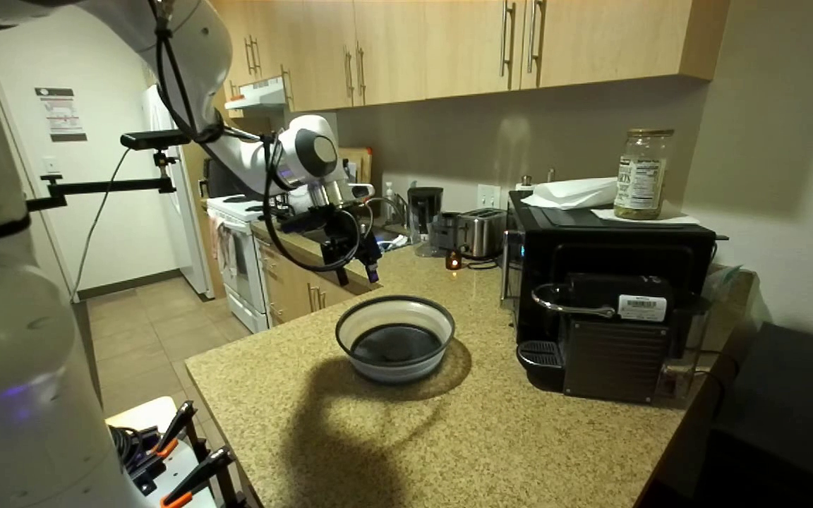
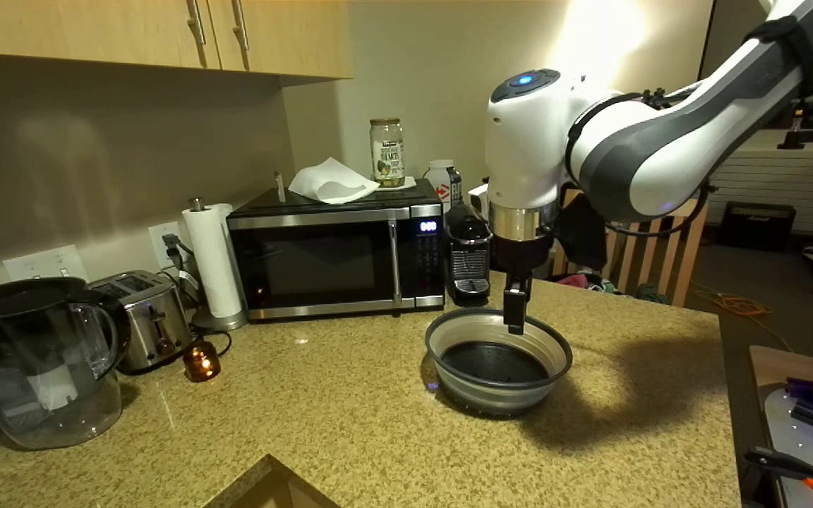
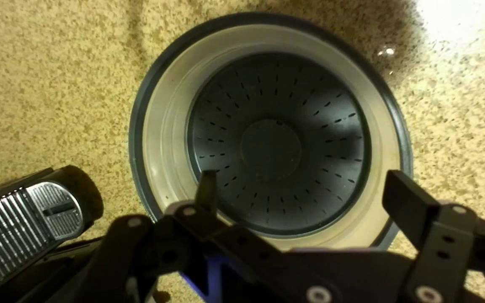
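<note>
The jaws are spread, gripping nothing, above the colander (image 3: 270,149). It sits upright on the bench (image 2: 350,409) near the coffee maker (image 1: 615,353) — probably set there for easy reach from above. The toaster (image 1: 483,234) stands near the outlet (image 1: 489,197), presumably for power — and a jar (image 2: 387,155) stands atop the microwave (image 2: 322,264), perhaps to save bench space.

Showing concentric rings and radiating black dashes on the round, charcoal-and-cream, plastic-looking colander (image 3: 270,148). Speckling darker brown flecks across the flat, pale tan, granite-look countertop (image 3: 57,88). Dotting silver-grey over the matte-black, two-fingered mechanical gripper (image 3: 299,187).
</note>
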{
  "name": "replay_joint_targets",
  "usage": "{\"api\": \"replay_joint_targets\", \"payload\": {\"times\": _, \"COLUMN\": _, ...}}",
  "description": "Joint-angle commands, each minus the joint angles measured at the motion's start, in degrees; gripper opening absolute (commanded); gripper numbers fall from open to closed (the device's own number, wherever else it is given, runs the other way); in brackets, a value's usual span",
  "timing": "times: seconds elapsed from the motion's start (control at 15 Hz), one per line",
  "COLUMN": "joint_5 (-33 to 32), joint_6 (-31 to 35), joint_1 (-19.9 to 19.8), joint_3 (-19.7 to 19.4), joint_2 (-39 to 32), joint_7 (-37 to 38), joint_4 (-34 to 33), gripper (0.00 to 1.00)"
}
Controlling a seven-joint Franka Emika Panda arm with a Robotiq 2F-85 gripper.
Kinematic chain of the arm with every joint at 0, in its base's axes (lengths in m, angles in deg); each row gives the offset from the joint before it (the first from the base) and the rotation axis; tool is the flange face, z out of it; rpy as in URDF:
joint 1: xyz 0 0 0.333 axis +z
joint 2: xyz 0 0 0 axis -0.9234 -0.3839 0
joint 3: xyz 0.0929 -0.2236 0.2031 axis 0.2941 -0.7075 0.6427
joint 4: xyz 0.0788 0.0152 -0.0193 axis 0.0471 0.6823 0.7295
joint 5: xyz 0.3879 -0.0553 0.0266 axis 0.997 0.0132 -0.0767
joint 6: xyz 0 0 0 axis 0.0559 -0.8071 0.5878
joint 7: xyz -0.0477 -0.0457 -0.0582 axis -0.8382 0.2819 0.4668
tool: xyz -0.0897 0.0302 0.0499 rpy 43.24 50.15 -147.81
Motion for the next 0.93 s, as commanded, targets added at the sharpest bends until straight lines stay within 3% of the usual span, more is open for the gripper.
{"api": "replay_joint_targets", "payload": {"times": 0.0, "joint_5": 6.6, "joint_6": -3.6, "joint_1": -1.0, "joint_3": -0.2, "joint_2": -1.4, "joint_7": -6.6, "joint_4": -2.0, "gripper": 1.0}}
{"api": "replay_joint_targets", "payload": {"times": 0.33, "joint_5": 3.9, "joint_6": -2.3, "joint_1": -1.1, "joint_3": -1.1, "joint_2": -4.8, "joint_7": -4.7, "joint_4": -2.3, "gripper": 1.0}}
{"api": "replay_joint_targets", "payload": {"times": 0.87, "joint_5": 5.3, "joint_6": -3.9, "joint_1": -0.2, "joint_3": -2.0, "joint_2": -14.0, "joint_7": -5.4, "joint_4": -6.3, "gripper": 1.0}}
